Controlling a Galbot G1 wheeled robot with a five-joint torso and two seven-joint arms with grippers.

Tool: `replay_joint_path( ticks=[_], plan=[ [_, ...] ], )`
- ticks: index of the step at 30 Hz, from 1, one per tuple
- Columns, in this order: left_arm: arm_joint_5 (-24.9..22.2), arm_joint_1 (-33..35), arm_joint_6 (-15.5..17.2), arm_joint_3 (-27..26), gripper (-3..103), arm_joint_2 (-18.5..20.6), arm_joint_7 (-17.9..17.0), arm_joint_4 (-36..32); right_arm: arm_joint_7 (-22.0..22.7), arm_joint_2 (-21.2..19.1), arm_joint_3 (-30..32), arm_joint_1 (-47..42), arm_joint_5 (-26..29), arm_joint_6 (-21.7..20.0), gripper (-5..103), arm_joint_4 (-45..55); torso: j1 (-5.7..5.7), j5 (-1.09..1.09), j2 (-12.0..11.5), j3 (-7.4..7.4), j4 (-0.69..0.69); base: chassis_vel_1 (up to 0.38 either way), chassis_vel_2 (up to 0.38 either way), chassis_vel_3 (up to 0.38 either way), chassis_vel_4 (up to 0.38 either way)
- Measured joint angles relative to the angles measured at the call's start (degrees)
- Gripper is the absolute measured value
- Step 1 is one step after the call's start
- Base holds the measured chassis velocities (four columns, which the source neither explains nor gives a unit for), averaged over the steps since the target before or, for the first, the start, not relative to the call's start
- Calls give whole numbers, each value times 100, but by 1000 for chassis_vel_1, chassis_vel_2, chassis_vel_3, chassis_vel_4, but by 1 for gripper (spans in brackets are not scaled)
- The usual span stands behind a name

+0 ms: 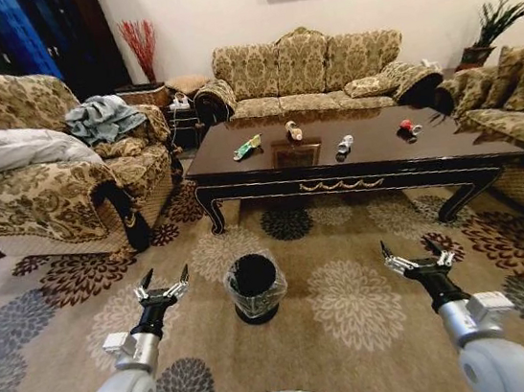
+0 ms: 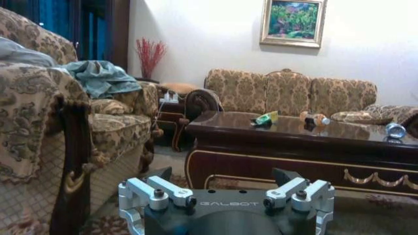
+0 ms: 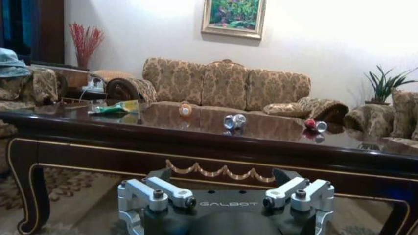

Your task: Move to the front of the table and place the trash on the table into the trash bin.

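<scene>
Left tool [image 1: 161,283]: fingers apart, empty, held low over the carpet [image 1: 356,319], just left of the bin [image 1: 255,287]. Right tool [image 1: 418,258]: fingers apart, empty, well right of the bin. Bin: black, clear liner, on the carpet between the two tools. Worktop [image 1: 373,154]: dark, glossy, ahead of both tools beyond the bin. On it, left to right: wrapper [image 1: 247,147], green-yellow; bottle [image 1: 294,131], tan; silver can [image 1: 343,146], probably on its side; red can [image 1: 408,126]. All four lie well apart, none touching a tool.
</scene>
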Motion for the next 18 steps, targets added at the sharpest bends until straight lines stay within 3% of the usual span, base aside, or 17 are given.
replay_joint_path(
  ticks=[18],
  plan=[
    [-99, -159, 226, 119, 100, 101, -51, 382, 32, 157, -56, -77, -146, -25, 100, 139, 5, 0, 11, 7, 0, -84, 90, 79, -88]
  ],
)
